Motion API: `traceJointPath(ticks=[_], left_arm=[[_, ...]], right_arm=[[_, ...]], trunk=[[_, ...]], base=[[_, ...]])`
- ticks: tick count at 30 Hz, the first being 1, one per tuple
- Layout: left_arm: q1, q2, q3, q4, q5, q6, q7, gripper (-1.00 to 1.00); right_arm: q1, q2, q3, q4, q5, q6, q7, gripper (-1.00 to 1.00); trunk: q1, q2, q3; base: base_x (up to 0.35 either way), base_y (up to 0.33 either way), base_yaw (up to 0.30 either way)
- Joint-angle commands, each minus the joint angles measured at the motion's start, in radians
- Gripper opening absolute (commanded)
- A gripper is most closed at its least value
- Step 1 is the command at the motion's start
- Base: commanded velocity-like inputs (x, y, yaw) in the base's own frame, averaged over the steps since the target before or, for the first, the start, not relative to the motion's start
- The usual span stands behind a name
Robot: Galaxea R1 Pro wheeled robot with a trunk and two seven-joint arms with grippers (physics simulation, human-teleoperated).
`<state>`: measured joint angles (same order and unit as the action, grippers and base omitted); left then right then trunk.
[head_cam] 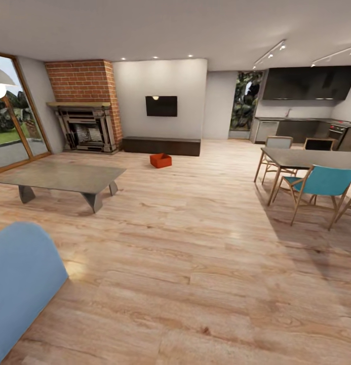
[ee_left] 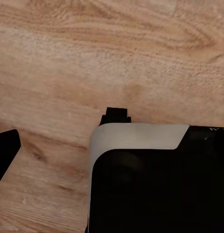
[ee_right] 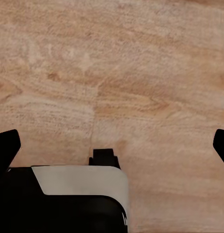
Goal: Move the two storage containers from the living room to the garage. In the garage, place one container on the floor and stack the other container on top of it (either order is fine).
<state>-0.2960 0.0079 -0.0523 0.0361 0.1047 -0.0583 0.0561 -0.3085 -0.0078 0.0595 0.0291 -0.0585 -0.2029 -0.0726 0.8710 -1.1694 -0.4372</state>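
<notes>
The living room is opening wide in the head view, its light wood-plank floor running from the near edge all the way to the far wall. Over at the right a dark kitchen is sitting behind a dining table ringed by chairs, the nearest a blue chair. At the left a red-brick fireplace is standing in the corner beside a tall glass door. A long dark low cabinet is stretching along the white wall, with a wall TV hanging above it. A grey low table is resting on the planks left of centre, and a pale blue rounded seat is crowding the lower left corner.

And there it is: one storage container, red-orange and lidless, is sitting on the floor just in front of the cabinet, below the TV, well apart from the robot. It looks like the deeper, squarer kind, though it is too small to be sure.

Both wrist views are looking straight down at the planks past the robot's black-and-white body. In the right wrist view the right gripper is showing a dark fingertip at either edge, spread wide with nothing between them. In the left wrist view one dark fingertip is showing; whether the left gripper is spread or pressed together, I cannot tell.
</notes>
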Motion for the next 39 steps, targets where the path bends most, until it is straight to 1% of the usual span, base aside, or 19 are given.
traceJointPath(ticks=[1, 10, 32, 39], left_arm=[[-0.002, 0.000, -0.006, 0.004, 0.010, -0.006, 0.000, 1.00], [-0.002, 0.000, -0.006, 0.004, 0.010, -0.006, 0.000, 1.00], [-0.002, 0.000, -0.006, 0.004, 0.010, -0.006, 0.000, 1.00], [-0.002, 0.000, -0.006, 0.004, 0.010, -0.006, 0.001, 1.00]], right_arm=[[-0.001, 0.000, 0.006, 0.003, -0.006, -0.006, -0.002, 1.00], [-0.001, 0.000, 0.006, 0.003, -0.006, -0.006, -0.001, 1.00], [-0.001, 0.000, 0.006, 0.003, -0.006, -0.006, -0.001, 1.00], [-0.001, 0.000, 0.006, 0.003, -0.007, -0.006, -0.002, 1.00]], trunk=[[0.001, -0.001, -0.001], [0.001, -0.001, -0.001], [0.001, -0.001, -0.001], [0.001, -0.001, -0.001]], base=[[0.339, 0.100, 0.000], [0.340, 0.089, 0.000], [0.340, 0.003, 0.000], [0.339, 0.066, 0.000]])
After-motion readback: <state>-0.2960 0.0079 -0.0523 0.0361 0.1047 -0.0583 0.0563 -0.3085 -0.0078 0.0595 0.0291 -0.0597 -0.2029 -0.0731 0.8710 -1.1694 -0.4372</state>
